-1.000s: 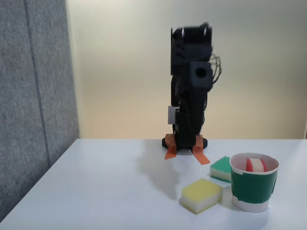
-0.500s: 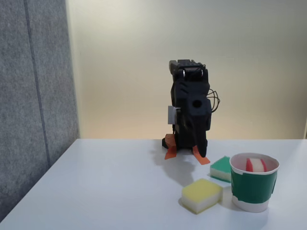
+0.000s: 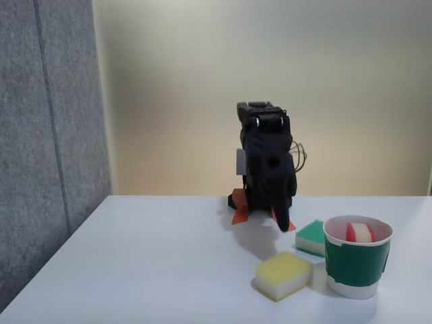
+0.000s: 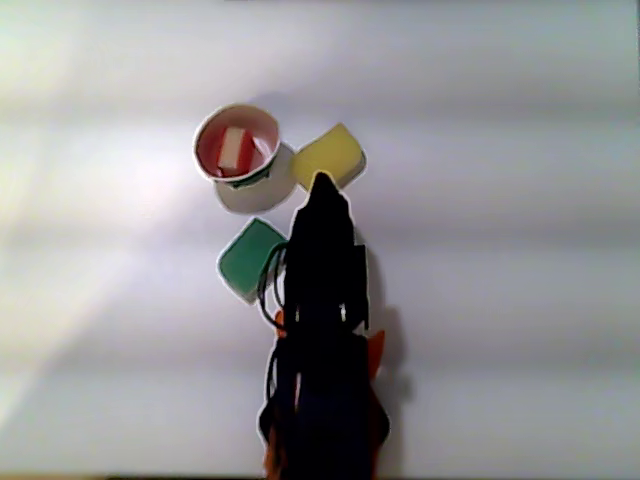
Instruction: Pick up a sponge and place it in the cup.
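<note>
Sponge (image 3: 360, 233), red top and whitish layer, standing on edge inside the cup (image 3: 358, 266); seen from above as a pale strip on red within the white rim (image 4: 236, 149). Cup (image 4: 250, 185) green-bodied, white rim and base, upright on the table at right in the fixed view. Yellow-topped sponge (image 3: 283, 275) lying flat just left of the cup, nearest the fixed camera, close to or touching the cup's base. Green-topped sponge (image 3: 311, 237) flat behind it, just beside the cup's far side. In the other view, yellow sponge (image 4: 330, 157) right of the cup, green sponge (image 4: 250, 260) below it.

Table (image 3: 148, 270) white, matte, smooth; soft shadow under the arm. In the other view (image 4: 520, 250) same white surface with faint light and dark horizontal bands across it.

Farther back, black arm (image 3: 265, 158) folded low over its base, orange tape at the foot. Gripper (image 3: 283, 221) pointing down toward the table behind the sponges; in the other view its tip (image 4: 322, 183) next to the yellow sponge. Fingers dark against dark; cannot tell whether parted or together. Nothing visibly held.

Beyond the table, plain cream wall (image 3: 202, 81), warmer toward the bottom. At left, grey felt-textured partition (image 3: 47, 135) with a vertical seam, running alongside the table's left edge.
</note>
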Motion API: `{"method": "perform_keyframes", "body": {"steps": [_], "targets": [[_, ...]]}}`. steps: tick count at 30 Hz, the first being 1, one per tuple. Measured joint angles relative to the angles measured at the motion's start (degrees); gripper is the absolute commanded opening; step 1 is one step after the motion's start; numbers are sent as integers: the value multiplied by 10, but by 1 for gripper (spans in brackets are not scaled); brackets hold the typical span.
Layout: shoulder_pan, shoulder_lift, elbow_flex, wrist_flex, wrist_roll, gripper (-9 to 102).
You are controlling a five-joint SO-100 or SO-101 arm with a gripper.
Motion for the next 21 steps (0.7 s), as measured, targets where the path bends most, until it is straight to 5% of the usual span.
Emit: {"method": "perform_keyframes", "body": {"steps": [21], "targets": [[-4,101,36,253,1,0]]}}
